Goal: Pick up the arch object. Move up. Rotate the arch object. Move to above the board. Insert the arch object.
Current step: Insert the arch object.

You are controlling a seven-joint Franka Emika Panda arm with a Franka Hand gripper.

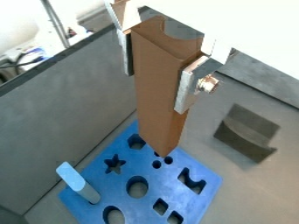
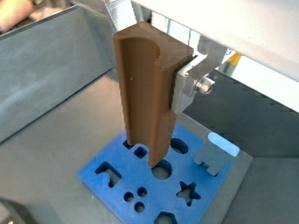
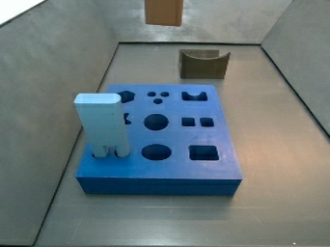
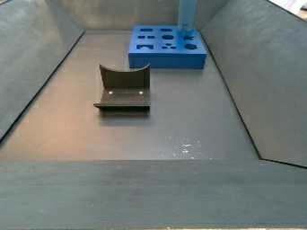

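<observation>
High over the grey tray, the robot's silver two-finger gripper (image 1: 162,63) is clamped on the tall, matte orange-brown arch object (image 1: 158,87), held upright with its long body hanging down toward the thick bright-blue board (image 1: 187,206) of round, square and notched holes. In a side view only the block's lower end (image 3: 162,10) shows at the frame's top, well clear of the board (image 3: 161,174). Pick-up and lift look done, and the carry seems nearly finished; lining up and insertion remain. A pale blue post (image 3: 99,123) stands in the board, and a squat dark olive notched block (image 4: 122,88) sits apart on the floor.
</observation>
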